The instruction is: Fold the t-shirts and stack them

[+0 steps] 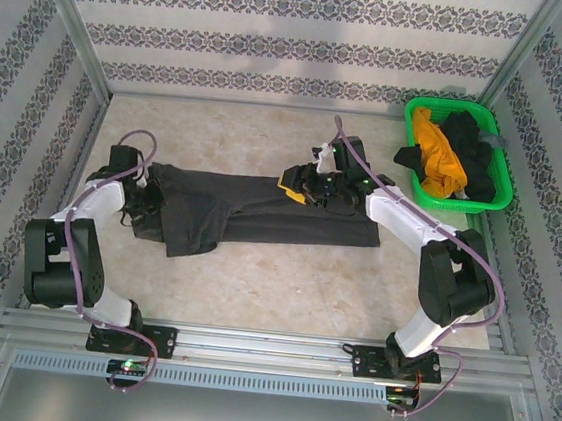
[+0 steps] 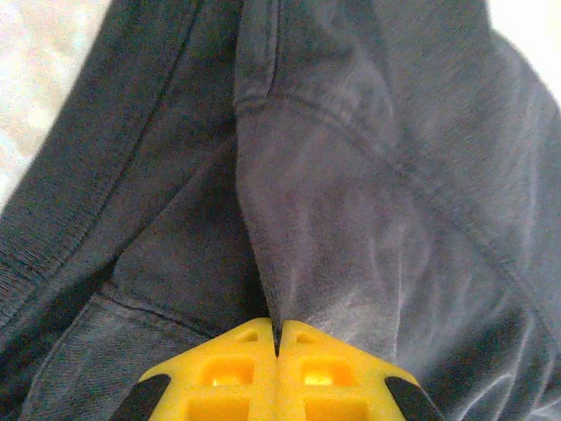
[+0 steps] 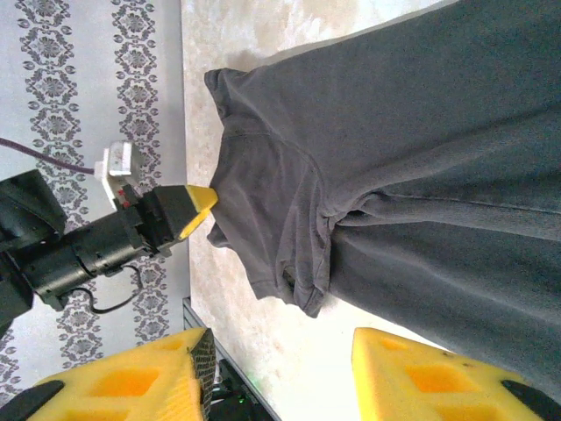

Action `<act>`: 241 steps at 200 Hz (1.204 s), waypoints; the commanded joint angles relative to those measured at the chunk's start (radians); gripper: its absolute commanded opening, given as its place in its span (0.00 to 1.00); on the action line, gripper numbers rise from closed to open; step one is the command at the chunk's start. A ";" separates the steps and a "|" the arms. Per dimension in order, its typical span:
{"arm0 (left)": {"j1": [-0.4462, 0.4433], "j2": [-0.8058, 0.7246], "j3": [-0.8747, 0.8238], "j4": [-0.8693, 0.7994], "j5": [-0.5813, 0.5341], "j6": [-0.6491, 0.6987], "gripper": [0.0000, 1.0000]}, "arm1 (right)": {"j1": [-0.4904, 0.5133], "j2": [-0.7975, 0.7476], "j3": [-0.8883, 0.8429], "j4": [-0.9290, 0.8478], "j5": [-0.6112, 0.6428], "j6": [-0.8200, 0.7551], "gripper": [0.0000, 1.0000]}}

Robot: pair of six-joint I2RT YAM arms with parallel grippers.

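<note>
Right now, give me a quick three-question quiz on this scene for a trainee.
1. True or false: the left claw is shut on the grey shirt.
2. Where is the yellow shirt? A: in the basket. B: in the left claw. C: under the grey shirt.
3. Is the right claw open or shut?

Key: 1 true. 2 A. 3 open, with nothing between its fingers.
</note>
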 commanded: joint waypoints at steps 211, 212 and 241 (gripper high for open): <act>0.034 0.096 0.129 0.208 -0.210 -0.135 0.57 | -0.225 -0.128 -0.191 0.017 0.256 0.017 0.40; 0.034 0.090 0.128 0.205 -0.213 -0.139 0.57 | -0.227 -0.127 -0.188 0.014 0.259 0.016 0.40; -0.012 -0.043 0.038 0.149 -0.196 -0.246 0.44 | -0.281 -0.006 -0.087 -0.092 0.357 -0.016 0.32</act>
